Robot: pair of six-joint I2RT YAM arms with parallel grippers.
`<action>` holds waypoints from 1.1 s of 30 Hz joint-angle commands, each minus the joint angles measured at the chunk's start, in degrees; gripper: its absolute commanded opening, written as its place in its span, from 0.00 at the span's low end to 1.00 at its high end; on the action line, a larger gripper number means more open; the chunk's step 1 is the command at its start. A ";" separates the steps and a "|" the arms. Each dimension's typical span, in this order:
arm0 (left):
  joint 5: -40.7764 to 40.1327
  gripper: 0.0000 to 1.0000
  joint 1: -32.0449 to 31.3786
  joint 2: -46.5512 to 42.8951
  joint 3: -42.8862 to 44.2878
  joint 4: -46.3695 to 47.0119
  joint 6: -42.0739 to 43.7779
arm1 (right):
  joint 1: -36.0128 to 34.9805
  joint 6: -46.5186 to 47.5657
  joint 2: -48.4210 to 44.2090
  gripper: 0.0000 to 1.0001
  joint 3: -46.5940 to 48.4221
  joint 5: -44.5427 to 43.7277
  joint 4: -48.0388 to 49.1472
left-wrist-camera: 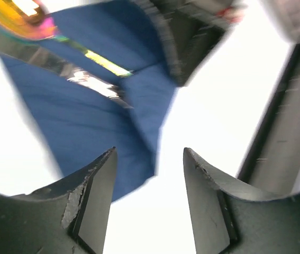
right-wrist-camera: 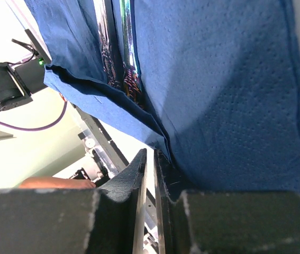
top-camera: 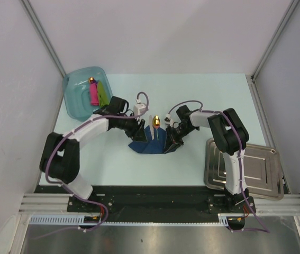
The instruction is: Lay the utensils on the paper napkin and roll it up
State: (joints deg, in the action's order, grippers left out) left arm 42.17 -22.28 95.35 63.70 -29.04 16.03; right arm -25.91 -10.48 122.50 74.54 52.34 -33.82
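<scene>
Centrally, right hand [right-wrist-camera: 151, 159] pinches paper napkin [right-wrist-camera: 218, 106] edge; left hand [left-wrist-camera: 150, 153] gapes alongside.

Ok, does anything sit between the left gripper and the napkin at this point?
Nothing visible does. The left gripper is open, and the paper napkin lies just beyond its fingertips with only table between. The utensils lie farther in on it; the right gripper pinches its opposite edge.

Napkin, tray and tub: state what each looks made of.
The napkin looks like soft navy paper tissue: matte, embossed dots, limp folds. The tray looks like bright metal, probably steel: grey mirror-like sheen. The tub seems translucent teal plastic, glossy and tinted.
</scene>
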 commanded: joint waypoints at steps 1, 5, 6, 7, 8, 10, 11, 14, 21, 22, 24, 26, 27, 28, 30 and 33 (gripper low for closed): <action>10.91 0.58 -0.66 -5.79 -5.51 6.88 -12.59 | 0.07 0.37 0.11 0.15 0.25 -1.27 1.74; 12.58 0.48 -1.10 -1.75 -7.01 9.42 -18.29 | 0.16 0.11 -0.15 0.14 -0.10 -1.45 2.18; 12.58 0.46 -1.10 -0.36 -7.27 10.31 -19.19 | 0.16 -0.06 -0.33 0.15 -0.36 -1.62 2.36; 12.67 0.46 -1.27 0.44 -7.28 11.10 -19.98 | 0.25 -0.15 -0.42 0.14 -0.45 -1.71 2.45; 12.84 0.46 -1.62 1.23 -6.67 11.63 -20.86 | 0.25 -0.33 -0.50 0.14 -0.54 -1.71 2.62; 13.20 0.44 -2.06 3.96 -6.22 12.60 -22.27 | 0.25 -0.77 -0.24 0.12 -0.36 -1.54 2.71; 13.11 0.44 -2.41 4.57 -5.87 13.65 -23.06 | 0.25 -0.77 -0.24 0.11 -0.28 -1.54 2.80; 12.85 0.42 -3.20 6.25 -4.73 13.75 -22.98 | 0.42 -1.03 0.02 0.10 0.16 -1.62 2.71; 13.20 0.37 -4.52 6.78 -4.55 11.11 -20.52 | 0.34 -1.56 0.37 0.05 0.69 -2.24 2.62; 12.76 0.37 -5.22 6.69 -4.55 10.32 -20.08 | 0.34 -1.56 0.46 0.03 0.78 -2.06 2.54; 11.36 0.37 -5.66 6.87 -4.38 9.88 -19.02 | 0.42 -1.74 0.46 0.03 0.87 -1.89 2.53; 10.74 0.37 -5.75 7.82 -4.38 11.11 -20.07 | 0.42 -1.82 0.46 0.02 0.95 -2.06 2.71; 10.65 0.36 -5.67 8.35 -4.20 11.19 -20.42 | 0.34 -1.91 0.46 0.03 1.04 -2.06 2.71; 10.74 0.36 -5.58 8.88 -4.11 11.63 -20.77 | 0.34 -1.91 0.55 0.02 1.04 -2.15 2.80; 10.74 0.35 -5.23 9.67 -4.29 12.51 -22.18 | 0.34 -1.74 0.72 0.01 1.22 -2.33 2.71; 11.44 0.35 -4.79 10.55 -4.11 12.52 -21.66 | 0.42 -1.74 0.90 0.01 1.22 -2.76 2.53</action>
State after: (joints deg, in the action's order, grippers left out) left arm 52.71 -27.64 104.68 57.76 -18.02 -5.54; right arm -25.76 -12.10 122.50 74.37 51.66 -32.84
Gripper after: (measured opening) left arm 0.355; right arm 0.015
